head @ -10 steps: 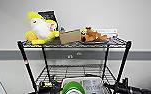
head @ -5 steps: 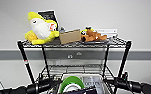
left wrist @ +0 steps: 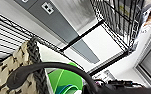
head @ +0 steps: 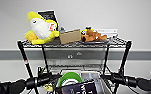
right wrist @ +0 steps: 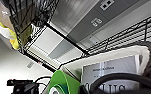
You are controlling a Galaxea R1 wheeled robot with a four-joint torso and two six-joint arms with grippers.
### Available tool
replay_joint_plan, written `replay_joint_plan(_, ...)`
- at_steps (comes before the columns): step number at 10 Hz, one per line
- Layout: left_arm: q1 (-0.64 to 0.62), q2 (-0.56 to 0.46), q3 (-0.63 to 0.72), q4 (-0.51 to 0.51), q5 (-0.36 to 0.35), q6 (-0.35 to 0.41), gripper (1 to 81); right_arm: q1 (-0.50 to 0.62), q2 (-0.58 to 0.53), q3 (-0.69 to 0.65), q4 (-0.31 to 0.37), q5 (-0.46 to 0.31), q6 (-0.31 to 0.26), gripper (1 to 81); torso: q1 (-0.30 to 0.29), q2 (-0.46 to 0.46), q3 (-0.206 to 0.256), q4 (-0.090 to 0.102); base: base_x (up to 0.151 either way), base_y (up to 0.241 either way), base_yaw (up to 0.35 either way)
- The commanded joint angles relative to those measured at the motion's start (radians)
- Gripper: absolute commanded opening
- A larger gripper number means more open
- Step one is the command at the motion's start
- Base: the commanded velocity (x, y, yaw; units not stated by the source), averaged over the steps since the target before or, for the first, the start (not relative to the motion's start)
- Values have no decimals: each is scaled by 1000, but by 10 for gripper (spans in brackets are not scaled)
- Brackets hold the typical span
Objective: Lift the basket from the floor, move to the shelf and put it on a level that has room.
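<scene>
Evidently the basket (head: 77, 83) is hanging between both arms, just below the level (head: 76, 66), with each pincer's state impossible to tell.

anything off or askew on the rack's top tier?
Nothing spilled or damaged. On the shelf's top tier, the yellow plush slumps sideways, the cardboard box sits angled, and the brown plush lies flat: loosely placed clutter, all within the edges.

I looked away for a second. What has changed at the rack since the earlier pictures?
The basket, carried between both arms, has risen toward the second tier; its green roll and book now show higher up. The top tier's yellow plush, cardboard box and brown toy stayed put.
</scene>
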Motion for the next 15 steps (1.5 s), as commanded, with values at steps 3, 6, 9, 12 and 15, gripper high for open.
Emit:
replay_joint_plan(3,-232,-9,72,20,-41,-42,10,223,7,43,35,55,-18,10,0,0,0,0,0,0,0)
replay_joint_plan(6,-235,3,44,18,-21,-43,10,231,23,26,38,50,-18,10,0,0,0,0,0,0,0)
replay_joint_plan(9,-232,57,-78,19,-20,-43,10,240,96,-69,38,33,-18,10,0,0,0,0,0,0,0)
replay_joint_plan(12,-249,123,-206,21,28,-43,10,259,167,-176,37,18,-18,10,0,0,0,0,0,0,0)
replay_joint_plan(15,-264,173,-310,20,45,-43,10,278,233,-277,27,1,-18,10,0,0,0,0,0,0,0)
